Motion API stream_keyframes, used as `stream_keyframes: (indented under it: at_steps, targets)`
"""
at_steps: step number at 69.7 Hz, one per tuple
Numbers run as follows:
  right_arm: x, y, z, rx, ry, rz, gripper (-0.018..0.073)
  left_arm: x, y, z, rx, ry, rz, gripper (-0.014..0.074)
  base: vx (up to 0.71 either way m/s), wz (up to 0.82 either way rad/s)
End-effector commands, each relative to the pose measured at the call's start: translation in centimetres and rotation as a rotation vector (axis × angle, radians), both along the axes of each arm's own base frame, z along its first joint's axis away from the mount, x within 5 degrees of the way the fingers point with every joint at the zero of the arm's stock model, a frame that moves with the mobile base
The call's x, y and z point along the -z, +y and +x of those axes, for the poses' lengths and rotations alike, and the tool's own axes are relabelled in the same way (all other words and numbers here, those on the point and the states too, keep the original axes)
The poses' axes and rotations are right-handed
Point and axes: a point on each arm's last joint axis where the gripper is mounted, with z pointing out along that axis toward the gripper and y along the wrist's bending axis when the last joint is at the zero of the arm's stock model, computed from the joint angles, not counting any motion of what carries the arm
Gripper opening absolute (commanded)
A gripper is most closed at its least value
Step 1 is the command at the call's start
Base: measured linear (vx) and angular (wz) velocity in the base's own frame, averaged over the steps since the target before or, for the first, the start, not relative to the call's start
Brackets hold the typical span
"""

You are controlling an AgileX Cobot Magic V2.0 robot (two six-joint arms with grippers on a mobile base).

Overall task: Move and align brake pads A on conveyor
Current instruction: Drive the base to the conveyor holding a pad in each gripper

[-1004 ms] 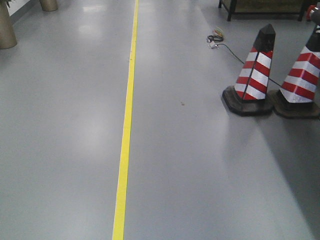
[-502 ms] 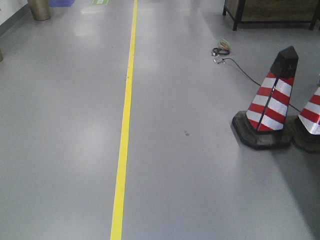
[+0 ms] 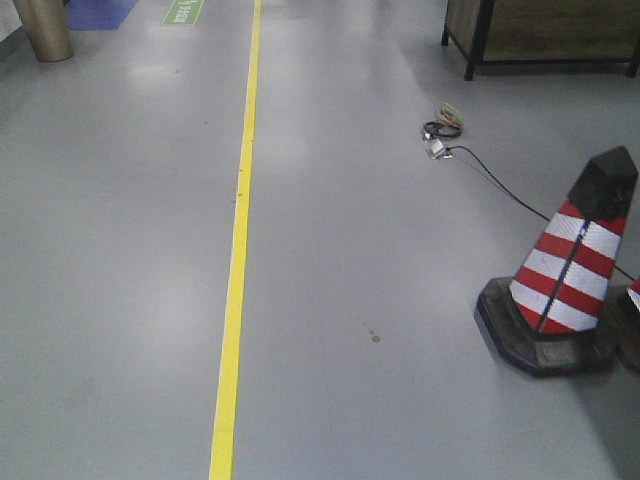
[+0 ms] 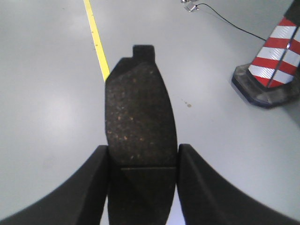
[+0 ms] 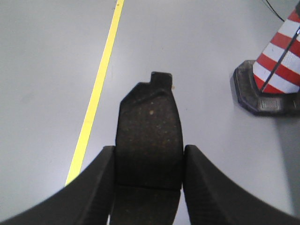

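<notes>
Front view, yellow line (image 3: 235, 270) running to twelve, striped cone (image 3: 572, 275) at four, cabinet (image 3: 540, 30) at one, only here, left wrist, left gripper (image 4: 143, 154) clamped on a brake pad (image 4: 140, 108) pointing twelve, right wrist, right gripper (image 5: 149, 157) clamped on a second brake pad (image 5: 150, 122), over grey floor (image 5: 211, 47)

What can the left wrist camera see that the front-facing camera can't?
Only the left wrist view shows the left gripper, shut on a dark brake pad that sticks out ahead of its fingers. Only the front-facing view shows a green floor marking, a tan cylinder and a wooden bench. Both show the grey floor, yellow line, striped cone and black cable.
</notes>
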Motion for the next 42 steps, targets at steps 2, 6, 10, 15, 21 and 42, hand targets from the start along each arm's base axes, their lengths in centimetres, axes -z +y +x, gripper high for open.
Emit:
stream_keyframes:
  at_steps: [2, 6, 10, 15, 21, 42]
  targets:
    - [-1.45, -0.01, 0.38, 0.006, -0.102, 0.008, -0.0004, -1.45, -0.17, 0.34, 0.014, -0.102, -0.020, -0.0006, 0.58, 0.03]
    - [-1.45, -0.01, 0.38, 0.006, -0.102, 0.008, -0.0004, -1.45, -0.17, 0.34, 0.014, -0.102, -0.020, -0.0006, 0.57, 0.04]
    - [-1.45, -0.01, 0.38, 0.006, -0.102, 0.008, -0.0004, -1.45, -0.17, 0.34, 0.014, -0.102, -0.020, -0.0006, 0.54, 0.04]
    - [-1.45, -0.01, 0.38, 0.006, -0.102, 0.008, -0.0004, -1.45, -0.17, 0.34, 0.014, -0.102, -0.020, -0.0006, 0.51, 0.02]
    - [-1.45, -0.01, 0.38, 0.006, -0.102, 0.008, -0.0004, -1.45, -0.17, 0.34, 0.014, -0.102, -0.020, -0.0006, 0.48, -0.03]
    - [-1.45, -0.01, 0.38, 0.007, -0.104, 0.008, -0.0004, -1.46, -0.16, 0.31, 0.014, -0.103, -0.020, -0.0006, 0.41, -0.30]
